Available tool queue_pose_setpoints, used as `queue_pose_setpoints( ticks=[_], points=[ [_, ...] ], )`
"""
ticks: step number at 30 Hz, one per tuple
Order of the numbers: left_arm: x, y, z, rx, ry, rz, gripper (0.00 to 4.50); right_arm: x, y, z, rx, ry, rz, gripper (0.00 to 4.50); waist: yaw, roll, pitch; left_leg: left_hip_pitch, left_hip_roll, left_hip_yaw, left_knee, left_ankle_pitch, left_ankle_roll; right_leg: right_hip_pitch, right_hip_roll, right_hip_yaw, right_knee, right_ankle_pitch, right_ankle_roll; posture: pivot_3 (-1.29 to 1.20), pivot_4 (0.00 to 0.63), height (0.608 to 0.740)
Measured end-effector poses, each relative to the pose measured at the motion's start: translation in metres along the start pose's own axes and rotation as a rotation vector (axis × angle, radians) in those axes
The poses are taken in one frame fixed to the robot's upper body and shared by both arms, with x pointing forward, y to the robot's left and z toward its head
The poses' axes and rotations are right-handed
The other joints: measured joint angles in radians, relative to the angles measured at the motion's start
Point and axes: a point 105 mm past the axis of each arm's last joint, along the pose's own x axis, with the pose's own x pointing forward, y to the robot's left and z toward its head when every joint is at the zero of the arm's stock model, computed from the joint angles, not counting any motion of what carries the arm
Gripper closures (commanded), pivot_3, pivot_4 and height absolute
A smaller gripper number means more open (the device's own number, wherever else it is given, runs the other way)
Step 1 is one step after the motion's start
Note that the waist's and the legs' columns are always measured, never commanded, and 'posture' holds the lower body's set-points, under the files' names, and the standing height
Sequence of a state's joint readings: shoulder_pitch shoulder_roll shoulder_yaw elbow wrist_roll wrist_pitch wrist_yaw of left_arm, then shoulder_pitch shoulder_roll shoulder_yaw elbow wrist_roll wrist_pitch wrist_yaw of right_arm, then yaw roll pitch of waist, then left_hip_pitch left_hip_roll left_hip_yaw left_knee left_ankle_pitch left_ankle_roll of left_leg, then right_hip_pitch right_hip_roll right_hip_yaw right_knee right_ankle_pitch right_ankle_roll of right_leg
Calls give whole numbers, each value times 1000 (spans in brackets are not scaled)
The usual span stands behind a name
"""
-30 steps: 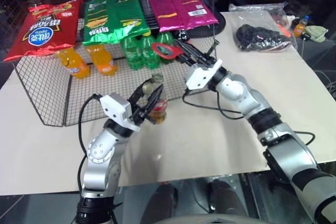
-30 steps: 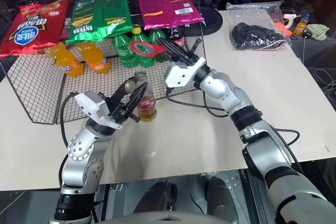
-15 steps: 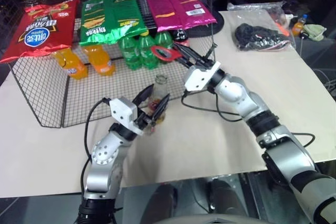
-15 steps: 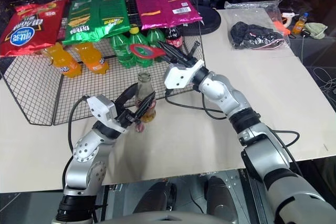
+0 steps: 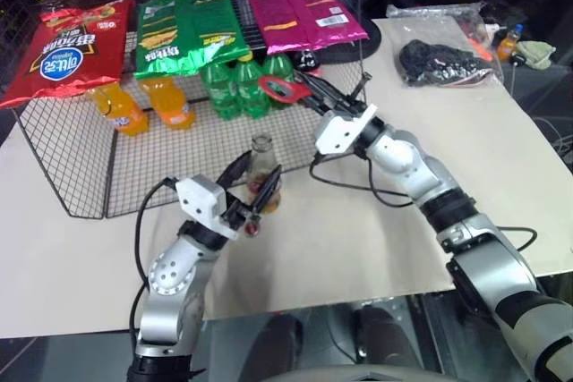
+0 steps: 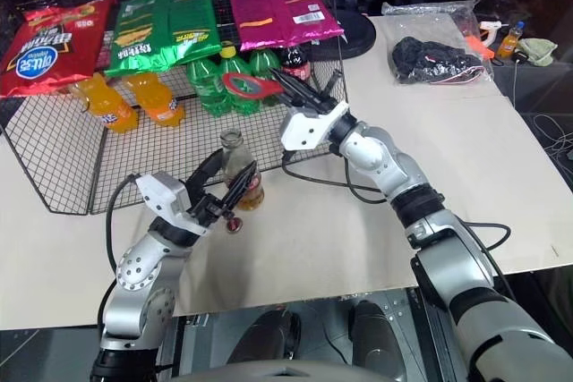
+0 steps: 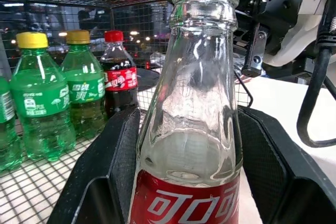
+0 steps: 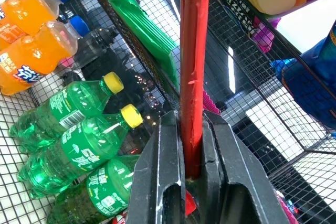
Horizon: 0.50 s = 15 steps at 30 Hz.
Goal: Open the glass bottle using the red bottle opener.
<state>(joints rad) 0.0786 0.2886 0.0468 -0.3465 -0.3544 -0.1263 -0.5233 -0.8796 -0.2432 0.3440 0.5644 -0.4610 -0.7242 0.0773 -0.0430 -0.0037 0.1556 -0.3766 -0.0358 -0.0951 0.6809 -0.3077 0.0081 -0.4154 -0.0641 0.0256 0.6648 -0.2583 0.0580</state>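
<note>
Small clear glass cola bottle (image 5: 262, 178), cap off, between slack left claw (image 5: 252, 192) fingers as a brace; flat red ring-headed opener (image 5: 285, 89) clamped in right claw (image 5: 312, 92), held beyond, above bottle mouth

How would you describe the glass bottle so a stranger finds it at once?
Start at the wire rack of snacks and drinks on the table. Just in front of it, one glass bottle stands alone between the left claw's fingers. Unlike the plastic bottles standing in the rack, it is clear-necked and capless.
</note>
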Motion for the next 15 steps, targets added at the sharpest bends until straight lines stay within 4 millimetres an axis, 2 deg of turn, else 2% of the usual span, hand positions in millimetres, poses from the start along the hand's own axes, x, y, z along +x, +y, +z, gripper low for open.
queue_pose_setpoints(
  ticks=[9, 12, 14, 15],
  points=[
    [0, 1, 0, 1, -1, 9, 1827, 1, 3, 1, 11, -1, -1, 4500, -1, 0, 0, 0, 0, 0, 0, 0, 0, 0, 0, 0, 0, 0, 0, 0, 150, 740],
    [0, 3, 1, 8, -3, 18, 936, 1, 3, 1, 12, -1, 0, 4500, -1, 0, 0, 0, 0, 0, 0, 0, 0, 0, 0, 0, 0, 0, 0, 0, 150, 740],
    [-1, 7, 2, 21, -4, 39, 64, 1, 3, 0, 12, 1, 0, 4500, 0, 0, 0, 0, 0, 0, 0, 0, 0, 0, 0, 0, 0, 0, 0, 0, 150, 740],
    [-2, 8, 3, 23, -5, 43, 26, 1, 3, 0, 13, 1, 1, 4500, 0, 0, 0, 0, 0, 0, 0, 0, 0, 0, 0, 0, 0, 0, 0, 0, 150, 740]
  ],
)
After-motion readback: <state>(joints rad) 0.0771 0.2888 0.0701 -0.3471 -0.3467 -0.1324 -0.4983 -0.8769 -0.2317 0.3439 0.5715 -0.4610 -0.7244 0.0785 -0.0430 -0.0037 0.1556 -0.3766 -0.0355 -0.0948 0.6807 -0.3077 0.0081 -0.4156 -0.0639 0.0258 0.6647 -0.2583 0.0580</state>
